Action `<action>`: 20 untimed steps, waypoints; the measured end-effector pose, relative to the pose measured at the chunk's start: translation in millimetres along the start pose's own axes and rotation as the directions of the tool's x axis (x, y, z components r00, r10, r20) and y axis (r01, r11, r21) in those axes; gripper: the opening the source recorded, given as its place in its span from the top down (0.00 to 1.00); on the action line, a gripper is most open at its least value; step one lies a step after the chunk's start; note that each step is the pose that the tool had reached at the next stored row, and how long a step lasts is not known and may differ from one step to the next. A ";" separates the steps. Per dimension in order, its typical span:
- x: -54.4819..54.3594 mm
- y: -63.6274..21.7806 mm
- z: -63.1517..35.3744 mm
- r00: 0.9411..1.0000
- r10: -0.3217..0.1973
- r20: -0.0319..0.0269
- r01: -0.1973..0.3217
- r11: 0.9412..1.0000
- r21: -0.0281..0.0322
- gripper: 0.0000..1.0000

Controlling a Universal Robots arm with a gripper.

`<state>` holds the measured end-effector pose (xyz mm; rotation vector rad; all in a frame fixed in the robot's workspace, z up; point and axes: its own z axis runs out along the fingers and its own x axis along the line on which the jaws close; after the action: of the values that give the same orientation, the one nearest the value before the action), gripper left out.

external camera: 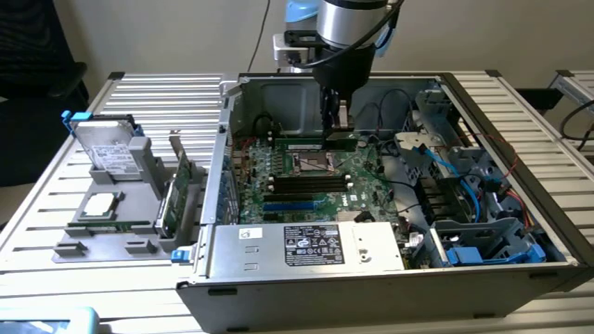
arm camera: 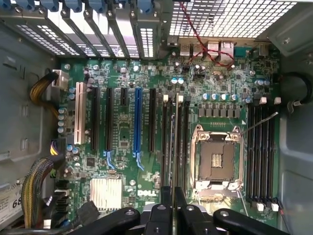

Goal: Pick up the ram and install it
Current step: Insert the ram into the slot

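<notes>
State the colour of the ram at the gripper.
Green. The ram, gripped by the gripper, shows best in the exterior view.

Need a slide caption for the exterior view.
Gripper holds the ram over the motherboard inside the open computer case.

Pale wall (external camera: 186,35) behind slatted metal table (external camera: 167,97)

Slim, long green ram (external camera: 316,144) (arm camera: 173,142), stood level on its long edge, gripped off-centre by the gripper (external camera: 336,133), sat over the black slots (arm camera: 182,132) beside the processor socket (arm camera: 216,159)
</notes>
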<state>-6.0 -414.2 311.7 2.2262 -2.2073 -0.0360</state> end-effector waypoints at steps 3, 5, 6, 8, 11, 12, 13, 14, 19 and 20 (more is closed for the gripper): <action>0.1 -0.1 5.4 1.000 0.000 0.000 0.000 1.000 0.000 0.86; 0.1 -0.1 9.1 1.000 0.000 0.000 0.000 1.000 0.001 0.86; 0.1 -0.2 10.8 1.000 0.000 0.000 0.000 1.000 0.001 0.86; 0.0 -0.2 14.6 1.000 0.000 0.000 0.000 1.000 0.002 0.86; 0.0 -0.3 20.0 1.000 0.000 0.000 0.000 1.000 0.003 0.86; 0.0 -0.4 21.9 1.000 0.000 0.000 0.000 1.000 0.003 0.86; -0.2 -0.4 23.5 1.000 0.000 0.000 0.000 1.000 0.004 0.86; -0.5 -0.3 25.1 1.000 0.000 -0.001 0.000 1.000 0.004 0.86; -6.9 -0.5 31.0 1.000 -0.002 -0.007 0.002 1.000 0.011 0.86; -8.2 -0.6 32.2 1.000 -0.003 -0.009 0.003 1.000 0.013 0.86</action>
<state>-6.1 -405.7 279.6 2.2312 -2.2061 -0.0118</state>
